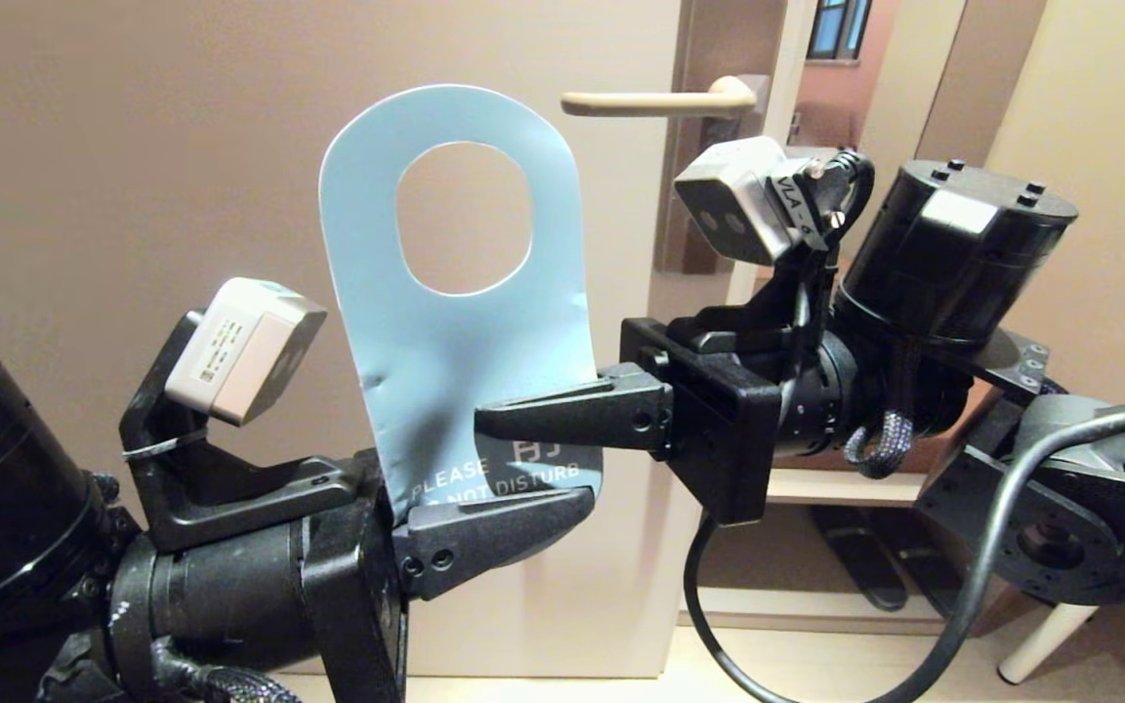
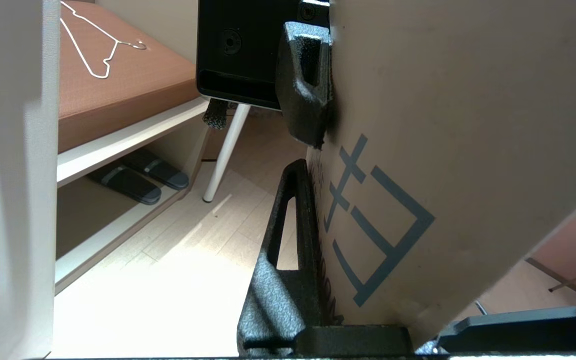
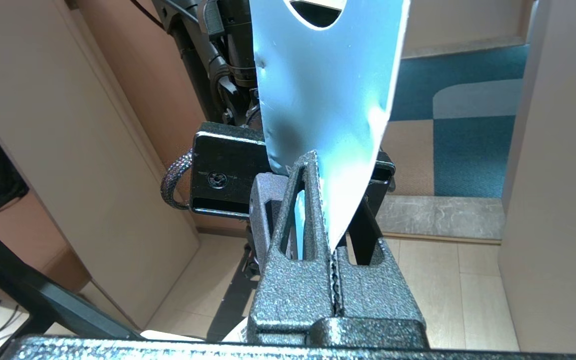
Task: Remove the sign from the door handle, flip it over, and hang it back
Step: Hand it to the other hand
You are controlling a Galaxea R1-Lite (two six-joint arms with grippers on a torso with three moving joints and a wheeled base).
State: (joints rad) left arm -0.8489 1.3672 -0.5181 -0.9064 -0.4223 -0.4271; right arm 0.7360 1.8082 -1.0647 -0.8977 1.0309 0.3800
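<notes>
Blue sign [image 1: 445, 322] stands upright, clamped between left pincer [image 1: 499, 532] and right pincer [image 1: 538, 415].

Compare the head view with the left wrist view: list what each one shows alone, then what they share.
Head view only: the door handle, bare, up and to the right of the sign's oval hole, and the sign's light blue face reading DO NOT DISTURB. Left wrist view only: the sign's pale other face with a large blue character, a white wire hanger on a brown cushion, and slippers under the bench. Both: the left gripper and right gripper shut on the sign's lower part.
</notes>
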